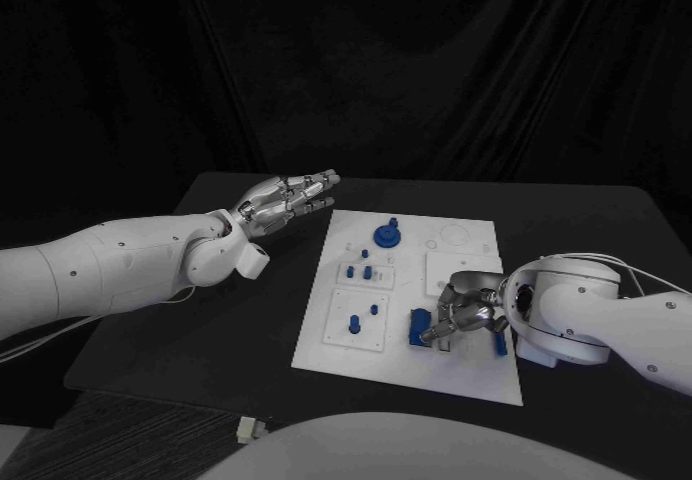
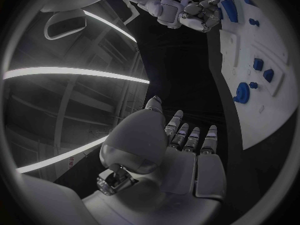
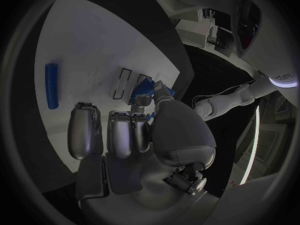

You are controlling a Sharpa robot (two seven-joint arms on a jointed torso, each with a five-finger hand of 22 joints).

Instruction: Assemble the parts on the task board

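Blue part (image 1: pixel 420 327) resting at the fingertips of the right hand (image 1: pixel 464 310), on the near right portion of the white task board (image 1: pixel 462 375), beside a slotted recess, probably meant for seating there. Blue rod (image 3: pixel 52 85) loose on the board just beside, other blue pieces standing further back, among them a round one (image 1: pixel 387 236). Left hand (image 1: pixel 286 200) raised off the board's far left corner, fingers straight, close together, holding nothing, apparently parked clear.

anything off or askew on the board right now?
One blue part sits a little askew by the right hand. The board lies flat on the table, but a blue rod lies loose on it. The right hand has its fingertips at a blue part on the board; the left hand is open, off the board's edge.
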